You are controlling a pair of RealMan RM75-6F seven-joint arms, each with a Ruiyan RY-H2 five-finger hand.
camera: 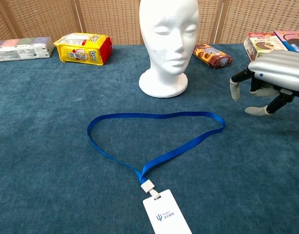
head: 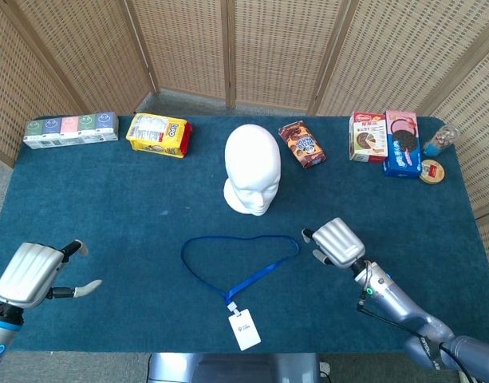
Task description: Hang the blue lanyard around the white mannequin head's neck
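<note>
The thin blue fabric lanyard (camera: 154, 139), judged light and limp, is lying flat just beyond the right hand's (camera: 272, 80) empty, spread fingertips (camera: 234, 91), its nearest bend being the likely hold, while the left hand (head: 33, 274) is also hovering with fingers apart.

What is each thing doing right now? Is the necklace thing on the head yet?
Blue lanyard: not on the head yet, lying flat on the table in an open loop, nobody holding it.
White badge: flat on the table, clipped to the lanyard.
Mannequin head: standing upright, neck bare.
Right robot hand: empty, fingers apart, just beside the loop.
Left robot hand: empty, fingers apart, far from the lanyard.
</note>
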